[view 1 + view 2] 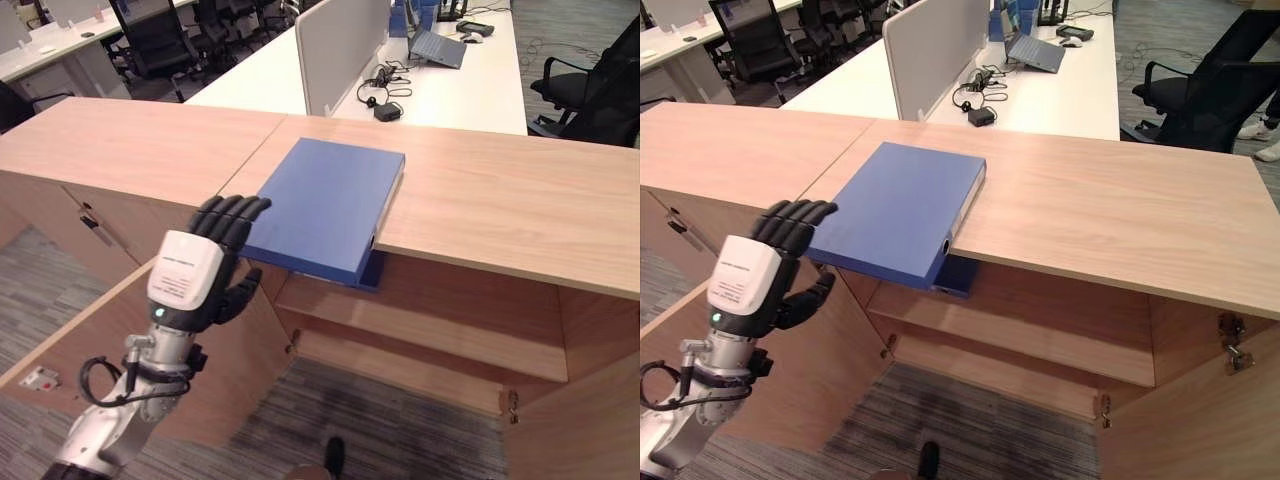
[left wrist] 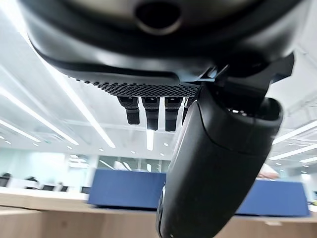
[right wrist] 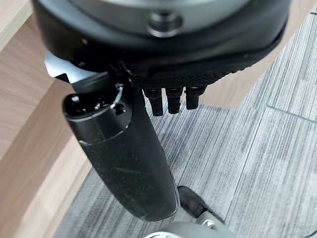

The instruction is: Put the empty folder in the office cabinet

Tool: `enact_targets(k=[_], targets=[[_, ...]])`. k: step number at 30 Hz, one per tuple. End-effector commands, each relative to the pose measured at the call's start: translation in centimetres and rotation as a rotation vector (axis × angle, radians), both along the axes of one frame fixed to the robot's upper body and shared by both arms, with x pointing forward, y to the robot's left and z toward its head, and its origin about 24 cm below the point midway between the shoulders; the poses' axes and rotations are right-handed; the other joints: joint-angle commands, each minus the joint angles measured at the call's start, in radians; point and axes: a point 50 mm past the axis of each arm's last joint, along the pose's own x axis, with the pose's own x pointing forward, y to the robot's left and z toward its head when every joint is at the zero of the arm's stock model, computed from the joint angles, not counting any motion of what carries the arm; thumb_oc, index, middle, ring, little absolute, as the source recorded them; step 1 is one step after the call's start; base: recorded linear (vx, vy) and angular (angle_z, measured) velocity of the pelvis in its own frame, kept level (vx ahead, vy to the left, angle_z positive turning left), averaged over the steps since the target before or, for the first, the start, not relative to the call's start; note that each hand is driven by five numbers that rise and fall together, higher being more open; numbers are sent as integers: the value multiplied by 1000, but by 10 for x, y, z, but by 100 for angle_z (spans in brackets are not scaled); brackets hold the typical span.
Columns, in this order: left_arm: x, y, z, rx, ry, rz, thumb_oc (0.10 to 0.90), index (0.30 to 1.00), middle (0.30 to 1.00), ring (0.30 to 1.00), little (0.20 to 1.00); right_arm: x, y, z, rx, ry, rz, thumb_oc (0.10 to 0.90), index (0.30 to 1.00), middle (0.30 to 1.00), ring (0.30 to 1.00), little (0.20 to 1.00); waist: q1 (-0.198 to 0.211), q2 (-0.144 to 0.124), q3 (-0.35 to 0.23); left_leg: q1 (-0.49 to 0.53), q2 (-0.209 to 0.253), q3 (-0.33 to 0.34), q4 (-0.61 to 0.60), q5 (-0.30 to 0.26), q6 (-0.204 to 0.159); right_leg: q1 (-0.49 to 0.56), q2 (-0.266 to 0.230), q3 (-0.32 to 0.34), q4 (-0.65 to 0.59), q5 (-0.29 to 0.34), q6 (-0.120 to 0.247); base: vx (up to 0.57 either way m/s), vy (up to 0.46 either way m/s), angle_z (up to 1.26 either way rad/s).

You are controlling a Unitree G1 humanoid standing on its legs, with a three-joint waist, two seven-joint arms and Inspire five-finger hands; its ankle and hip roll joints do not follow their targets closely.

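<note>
The robot's left hand [image 1: 192, 275] is raised in front of the open office cabinet [image 1: 420, 330], fingers loosely spread and holding nothing, fingertips just short of the near corner of the blue folder [image 1: 325, 205]. The folder lies flat on the wooden cabinet top [image 1: 500, 190], its near end jutting over the edge above the open compartment. By the look of it, the step in hand is the reach for the folder; the grasp is not yet made. The next move likely calls for closing on the overhanging corner, then lowering the folder onto the inner shelf [image 1: 430, 335] below. The right hand [image 3: 148, 148] hangs low over grey carpet [image 3: 257, 139] beside a wooden panel, thumb extended and fingers relaxed, empty. Beyond the cabinet stand white desks [image 1: 450, 80] with a divider screen [image 1: 340, 45], a laptop [image 1: 437, 47] and black office chairs [image 1: 590, 85]. The cabinet's lower interior is cut off, a second blue edge [image 1: 372, 272] under the folder is hard to identify, and whether the folder is empty cannot be told.
</note>
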Motion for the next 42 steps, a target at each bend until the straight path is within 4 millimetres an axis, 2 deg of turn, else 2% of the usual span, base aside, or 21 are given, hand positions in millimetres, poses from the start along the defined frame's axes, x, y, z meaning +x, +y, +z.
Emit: enact_targets(k=[1,14,21,42], targets=[[12,0,44,10,-198,-30,800,900,900,900,900,16,-9,6,-49,-42,45,800,900,900,900,900,-12,-29,-17,109,69,-26,-1,-157,-71,-22,-60,124,0,-48,72,19,3,-30],[21,0,26,25,-85,-13,800,900,900,900,900,4,-14,4,-39,-25,-93,800,900,900,900,900,-43,-26,-25,149,77,30,-1,-182,-66,-19,-57,168,0,-47,77,32,3,-19],[25,2,18,79,-35,0,800,900,900,900,900,2,-13,4,-32,-27,-100,800,900,900,900,900,-55,-25,-27,166,76,43,-1,-194,-63,-14,-59,184,0,-47,80,47,0,-2],[38,4,40,165,-152,37,800,900,900,900,900,1,-2,1,11,-30,-68,800,900,900,900,900,-80,-40,-46,187,76,68,-1,-209,-60,-7,-59,205,0,-45,81,9,-2,-3]])
